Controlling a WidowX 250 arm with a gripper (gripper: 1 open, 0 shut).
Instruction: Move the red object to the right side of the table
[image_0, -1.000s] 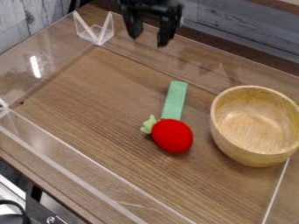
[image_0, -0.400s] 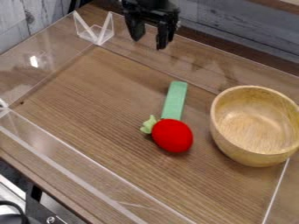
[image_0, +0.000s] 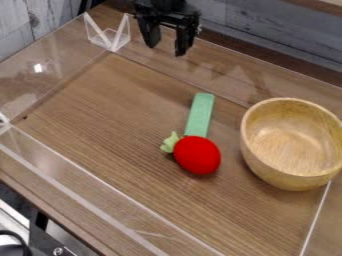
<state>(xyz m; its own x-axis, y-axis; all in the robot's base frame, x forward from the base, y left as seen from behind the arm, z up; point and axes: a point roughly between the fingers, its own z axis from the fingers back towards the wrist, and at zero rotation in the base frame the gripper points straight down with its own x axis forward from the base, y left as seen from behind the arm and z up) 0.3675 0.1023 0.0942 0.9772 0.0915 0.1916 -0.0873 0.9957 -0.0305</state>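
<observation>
2 risks: round red ball (image_0: 198, 155) may roll; nearby green block (image_0: 201, 114) may foul the grasp. Gripper (image_0: 170, 40) wide open, holding 0 objects.

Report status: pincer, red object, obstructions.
Pincer open, empty, at far edge. Red object on table, ungrasped. Wooden bowl beside it, possibly in the way.

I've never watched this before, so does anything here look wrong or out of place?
Nothing stands out: the wooden bowl sits upright, and the red plush-like ball rests on the tabletop.
</observation>
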